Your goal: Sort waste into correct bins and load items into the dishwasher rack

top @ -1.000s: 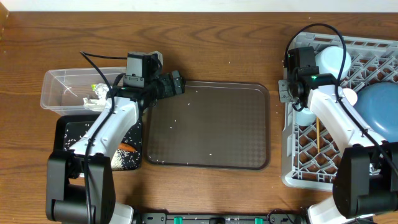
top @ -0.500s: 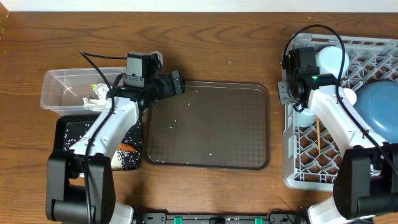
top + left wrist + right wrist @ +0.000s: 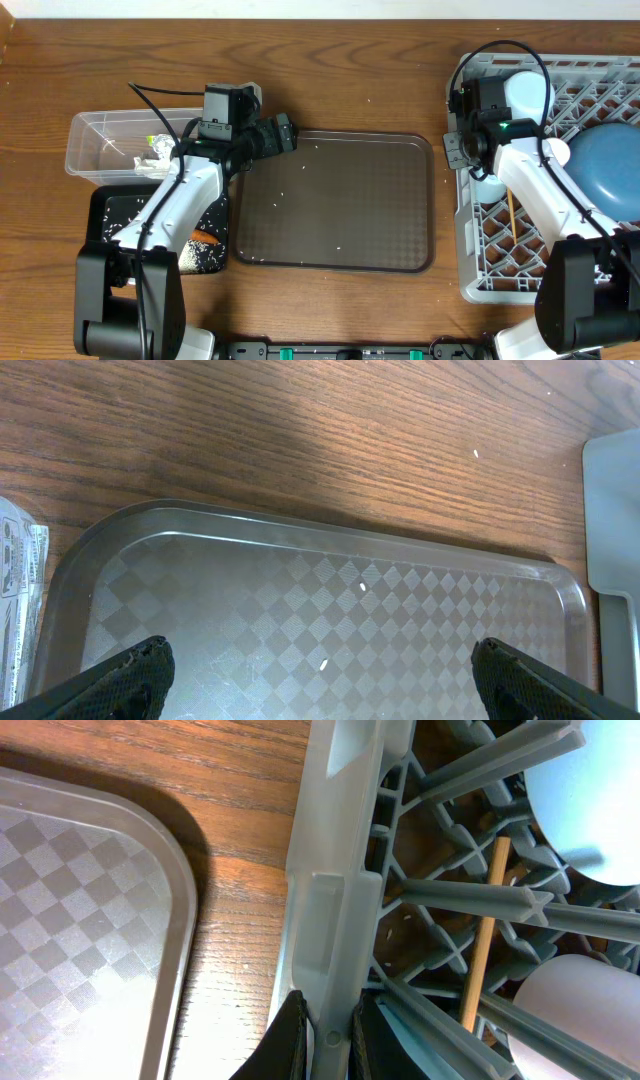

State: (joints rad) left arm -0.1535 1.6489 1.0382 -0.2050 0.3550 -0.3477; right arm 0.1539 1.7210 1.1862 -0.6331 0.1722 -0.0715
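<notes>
Right gripper (image 3: pixel 330 1032): jaws narrow, clamped on the left wall of the grey dishwasher rack (image 3: pixel 466 250) at the right end of the bench (image 3: pixel 350 60). The rack holds a dark-blue plate (image 3: pixel 610 165) and chopsticks (image 3: pixel 510 215). Left gripper (image 3: pixel 320 670): jaws wide, empty, above the far edge of the brown serving tray (image 3: pixel 330 610). Wrapper (image 3: pixel 155 150) in clear tub (image 3: pixel 90 135); carrot (image 3: pixel 205 238) and rice (image 3: pixel 205 260) in black tray (image 3: pixel 108 208).
</notes>
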